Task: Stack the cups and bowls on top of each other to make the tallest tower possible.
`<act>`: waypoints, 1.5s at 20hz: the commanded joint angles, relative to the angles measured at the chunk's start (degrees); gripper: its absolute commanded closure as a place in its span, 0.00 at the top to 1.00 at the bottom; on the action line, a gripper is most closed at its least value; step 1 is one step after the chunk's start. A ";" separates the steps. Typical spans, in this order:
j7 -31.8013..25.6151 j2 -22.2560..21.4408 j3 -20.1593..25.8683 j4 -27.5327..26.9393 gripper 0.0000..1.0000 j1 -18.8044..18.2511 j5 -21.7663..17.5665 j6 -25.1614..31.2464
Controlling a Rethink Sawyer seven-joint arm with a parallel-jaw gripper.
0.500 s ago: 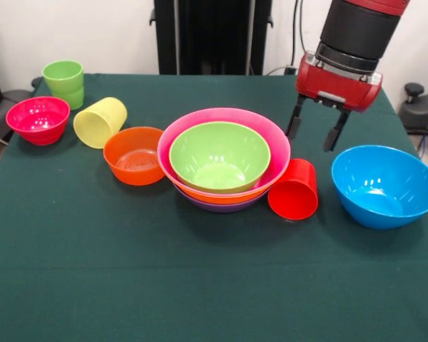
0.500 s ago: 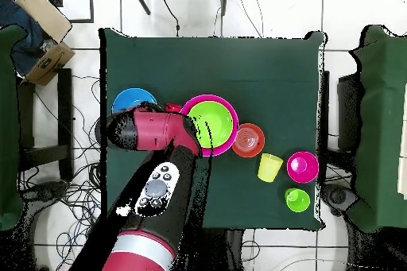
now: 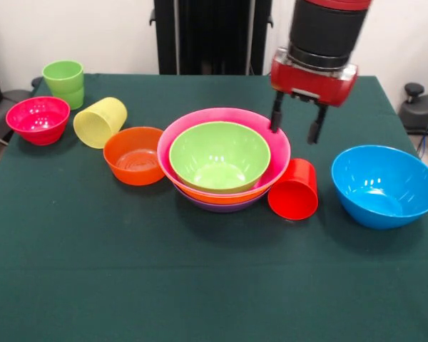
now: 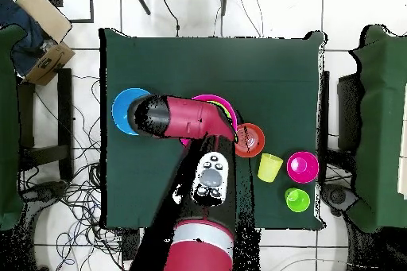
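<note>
While the gripper (image 3: 295,126) hangs open and empty above it, the red cup (image 3: 294,189) lies tipped against the tower; it should be grasped across its wall.

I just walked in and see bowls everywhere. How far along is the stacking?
Done: four big bowls sit nested as the tower, lime green innermost. In hand: nothing; the gripper hangs open and empty above the red cup, fingers apart. Left: the blue bowl, the orange bowl, the magenta bowl, and the red cup, yellow cup and green cup.
</note>
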 commanded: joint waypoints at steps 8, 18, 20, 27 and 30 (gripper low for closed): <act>-12.79 -2.09 11.87 -1.56 1.00 -1.19 -12.42 8.32; -25.02 1.28 18.39 -8.31 1.00 -3.56 -20.80 15.37; -23.05 1.55 19.55 -7.04 1.00 -4.02 -20.64 14.22; -19.99 2.47 20.07 -7.19 1.00 -2.92 -23.23 14.28; -18.14 2.46 20.00 -7.26 1.00 -2.10 -23.85 14.83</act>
